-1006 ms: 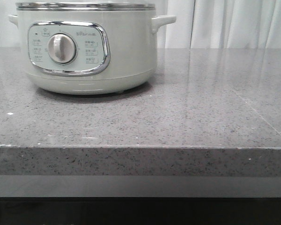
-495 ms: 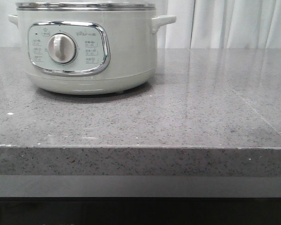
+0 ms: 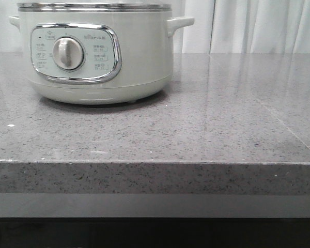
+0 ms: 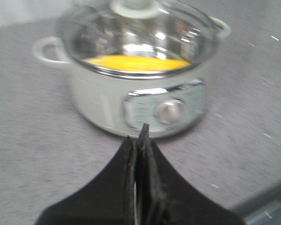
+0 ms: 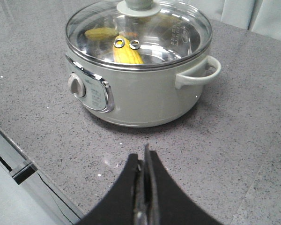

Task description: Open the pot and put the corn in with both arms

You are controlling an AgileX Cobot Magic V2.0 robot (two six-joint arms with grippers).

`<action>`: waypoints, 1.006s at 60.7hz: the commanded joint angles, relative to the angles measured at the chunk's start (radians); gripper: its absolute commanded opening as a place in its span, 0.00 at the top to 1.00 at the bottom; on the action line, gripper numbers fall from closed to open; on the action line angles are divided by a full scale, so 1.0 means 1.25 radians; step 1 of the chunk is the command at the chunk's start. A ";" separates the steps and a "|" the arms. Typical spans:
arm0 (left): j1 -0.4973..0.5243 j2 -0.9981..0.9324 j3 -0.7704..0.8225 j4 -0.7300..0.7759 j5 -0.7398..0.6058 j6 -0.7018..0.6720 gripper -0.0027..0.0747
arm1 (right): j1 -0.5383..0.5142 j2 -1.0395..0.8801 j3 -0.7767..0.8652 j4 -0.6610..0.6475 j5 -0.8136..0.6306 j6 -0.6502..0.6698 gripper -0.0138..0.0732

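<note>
grey speckled counter [image 3: 206,129], white curtains [image 3: 253,26] behind.

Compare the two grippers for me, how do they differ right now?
The left gripper is well away from the pot, pointing toward its control panel side; the right gripper sits off to the side, nearer a side handle. The left view is blurred, the right sharp. Both are shut and empty.

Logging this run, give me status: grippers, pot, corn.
Left gripper and right gripper shut, empty. Corn inside pot, glass lid on. Nothing obstructing.
</note>
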 commanded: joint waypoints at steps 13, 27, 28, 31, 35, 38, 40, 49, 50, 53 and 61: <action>0.172 -0.232 0.200 -0.033 -0.181 -0.006 0.99 | -0.001 -0.007 -0.019 0.002 -0.061 -0.007 0.94; 0.180 -0.342 0.347 0.080 -0.291 -0.173 0.99 | -0.001 -0.007 -0.019 0.002 -0.061 -0.007 0.94; 0.180 -0.347 0.357 0.085 -0.298 -0.180 0.99 | -0.001 -0.007 -0.019 0.002 -0.061 -0.007 0.94; 0.180 -0.364 0.381 0.096 -0.314 -0.180 0.99 | -0.001 -0.007 -0.019 0.002 -0.061 -0.007 0.94; 0.180 -0.383 0.414 0.096 -0.348 -0.182 0.99 | -0.001 -0.007 -0.019 0.002 -0.061 -0.007 0.94; 0.180 -0.398 0.444 0.092 -0.379 -0.182 0.99 | -0.001 -0.007 -0.019 0.002 -0.061 -0.007 0.94; 0.180 -0.408 0.467 0.091 -0.405 -0.182 0.99 | -0.001 -0.007 -0.019 0.002 -0.061 -0.007 0.94; 0.180 -0.463 0.568 0.091 -0.512 -0.182 0.99 | -0.001 -0.007 -0.019 0.002 -0.061 -0.007 0.94; 0.180 -0.463 0.579 0.091 -0.531 -0.182 0.99 | -0.001 -0.007 -0.019 0.002 -0.061 -0.007 0.94; 0.180 -0.461 0.598 0.091 -0.552 -0.182 0.99 | -0.001 -0.007 -0.019 0.002 -0.060 -0.007 0.94; 0.180 -0.461 0.596 0.091 -0.546 -0.182 0.99 | -0.001 -0.007 -0.019 0.002 -0.056 -0.007 0.94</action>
